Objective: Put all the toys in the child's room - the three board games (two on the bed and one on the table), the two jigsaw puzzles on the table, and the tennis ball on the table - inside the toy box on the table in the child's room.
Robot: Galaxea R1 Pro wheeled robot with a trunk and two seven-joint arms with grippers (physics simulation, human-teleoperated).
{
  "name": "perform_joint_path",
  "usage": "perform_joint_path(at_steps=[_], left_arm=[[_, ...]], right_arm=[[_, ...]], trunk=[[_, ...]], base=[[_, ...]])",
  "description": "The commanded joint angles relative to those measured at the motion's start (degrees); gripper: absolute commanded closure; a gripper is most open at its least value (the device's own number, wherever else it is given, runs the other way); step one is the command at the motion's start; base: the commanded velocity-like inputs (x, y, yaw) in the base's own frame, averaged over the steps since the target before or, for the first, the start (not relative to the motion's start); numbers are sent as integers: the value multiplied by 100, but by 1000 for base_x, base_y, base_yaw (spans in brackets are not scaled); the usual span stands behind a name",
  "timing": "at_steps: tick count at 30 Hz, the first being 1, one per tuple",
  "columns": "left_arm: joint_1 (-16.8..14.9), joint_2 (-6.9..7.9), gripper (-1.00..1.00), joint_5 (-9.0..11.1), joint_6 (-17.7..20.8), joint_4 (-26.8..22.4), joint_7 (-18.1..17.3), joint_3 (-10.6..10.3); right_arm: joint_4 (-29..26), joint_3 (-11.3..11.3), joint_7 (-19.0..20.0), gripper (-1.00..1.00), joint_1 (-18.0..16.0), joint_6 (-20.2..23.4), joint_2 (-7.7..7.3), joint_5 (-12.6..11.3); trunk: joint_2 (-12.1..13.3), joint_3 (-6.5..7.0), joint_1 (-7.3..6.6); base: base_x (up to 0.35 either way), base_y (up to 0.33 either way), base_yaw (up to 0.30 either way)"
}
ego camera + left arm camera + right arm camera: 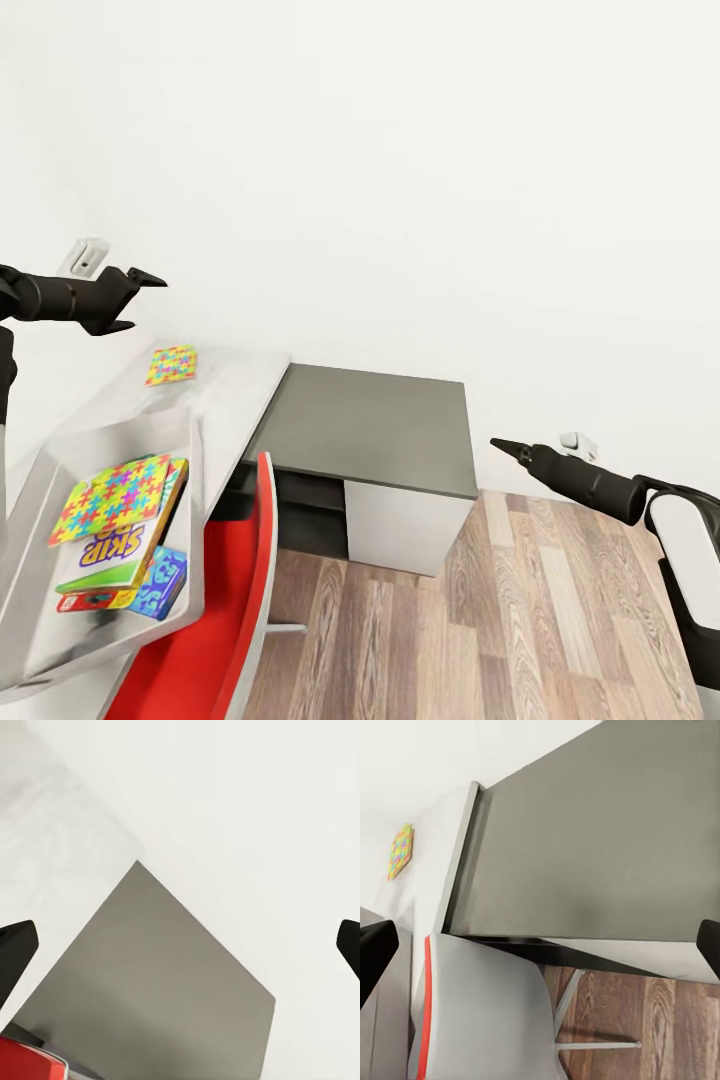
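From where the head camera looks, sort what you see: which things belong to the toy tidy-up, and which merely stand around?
Part of the job:
toy box
jigsaw puzzle in the box
Skip-Bo game
blue game
loose jigsaw puzzle on the table

Standing around:
red chair
dark grey cabinet
wood floor

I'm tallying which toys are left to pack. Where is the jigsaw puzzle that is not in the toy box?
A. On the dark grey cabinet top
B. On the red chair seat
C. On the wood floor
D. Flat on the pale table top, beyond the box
D: the loose jigsaw puzzle lies flat on the pale table, past the far wall of the toy box, apart from it.
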Motion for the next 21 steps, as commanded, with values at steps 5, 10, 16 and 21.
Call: perform_joint_path(at_steps=[5,10,16,21], left_arm=[[-5,22,-100,64,-22,-8,62,-2],[-4,30,-100,75,-52,-28,62,-9],[-3,37,-100,89,-78,-75,62,-26],[-3,43,-100,99,-80,-91,60,-33]], right_arm=[[-2,-10,107,-100,-1,23,-3,63],[-2,-11,129,-100,2,18,-2,66],[-2,-5,136,-100,-5,16,-5,77],[-2,14,137,-100,-6,18,3,82]], trunk=[[-11,-11,3],[-11,-11,3],[-11,-11,3],[-11,-11,3]], base=[[0,0,-14],[0,0,-7],[0,0,-3],[0,0,0]])
